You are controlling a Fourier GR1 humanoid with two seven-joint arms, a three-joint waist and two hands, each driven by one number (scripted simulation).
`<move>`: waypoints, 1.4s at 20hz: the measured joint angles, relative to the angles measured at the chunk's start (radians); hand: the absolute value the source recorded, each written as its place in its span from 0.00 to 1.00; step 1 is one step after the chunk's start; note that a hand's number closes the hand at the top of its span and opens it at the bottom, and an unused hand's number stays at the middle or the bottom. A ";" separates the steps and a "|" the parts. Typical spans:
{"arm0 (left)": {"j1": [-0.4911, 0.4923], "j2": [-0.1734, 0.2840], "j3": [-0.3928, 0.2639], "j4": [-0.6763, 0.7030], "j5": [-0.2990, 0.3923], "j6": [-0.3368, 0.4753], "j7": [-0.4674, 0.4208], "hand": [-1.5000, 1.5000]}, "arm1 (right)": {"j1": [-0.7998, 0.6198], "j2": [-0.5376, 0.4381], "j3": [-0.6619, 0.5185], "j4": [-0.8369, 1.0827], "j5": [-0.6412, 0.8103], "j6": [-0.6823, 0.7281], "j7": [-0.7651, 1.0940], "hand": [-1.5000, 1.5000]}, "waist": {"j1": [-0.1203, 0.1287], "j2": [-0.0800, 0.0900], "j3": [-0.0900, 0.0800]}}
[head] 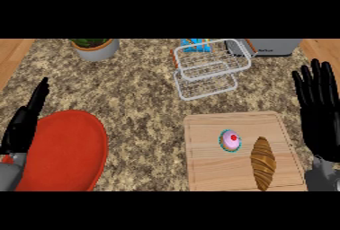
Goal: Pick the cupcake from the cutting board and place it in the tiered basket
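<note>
A pink-frosted cupcake (230, 140) sits beside a brown croissant (263, 162) on a pale wooden cutting board (206, 168). The white wire tiered basket (209, 67) stands beyond it. Both black hands, left (28, 117) and right (320, 108), rest open-fingered.

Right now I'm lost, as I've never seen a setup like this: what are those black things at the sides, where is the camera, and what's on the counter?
The picture is taken from the robot's head, looking steeply down at a speckled counter. The black shapes are its two hands on grey forearms: the left hand at the left edge, the right hand at the right edge. Both are open and hold nothing.

On the wooden cutting board lie a pink cupcake with a red top and a croissant beside it. Further back stands a white wire tiered basket. A red plate lies near the left hand, a potted plant at the back left, and a grey appliance at the back right.
</note>
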 measured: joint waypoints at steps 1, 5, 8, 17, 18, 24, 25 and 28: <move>-0.004 -0.016 -0.001 0.005 0.004 -0.004 -0.007 0.50 | -0.007 -0.006 0.010 0.000 0.008 0.005 0.010 0.00 | 0.003 0.007 0.007; -0.026 -0.112 -0.053 -0.020 0.042 -0.049 -0.003 0.50 | -0.062 0.005 0.158 0.053 0.088 0.029 0.095 0.00 | 0.028 0.029 0.020; -0.033 -0.193 -0.100 -0.021 0.086 -0.098 0.006 0.50 | -0.108 -0.008 0.264 0.127 0.202 0.023 0.162 0.00 | 0.043 0.041 0.021; 0.015 -0.280 -0.117 -0.041 0.131 -0.172 0.013 0.50 | -0.170 0.111 0.402 0.247 0.343 0.017 0.099 0.00 | 0.027 0.033 0.030; 0.018 -0.283 -0.115 -0.039 0.131 -0.171 0.014 0.50 | -0.182 0.086 0.407 0.211 0.364 0.021 0.133 0.00 | 0.022 0.031 0.030; 0.022 -0.298 -0.115 -0.024 0.127 -0.168 0.011 0.50 | -0.296 -0.152 0.450 0.089 0.530 0.137 0.369 0.00 | 0.001 0.019 0.026; 0.024 -0.296 -0.113 -0.023 0.128 -0.170 0.012 0.50 | -0.313 -0.198 0.463 0.076 0.553 0.176 0.409 0.00 | -0.001 0.017 0.025; 0.019 -0.294 -0.106 -0.020 0.133 -0.174 0.016 0.50 | -0.368 -0.319 0.509 0.026 0.609 0.307 0.521 0.00 | -0.004 0.015 0.024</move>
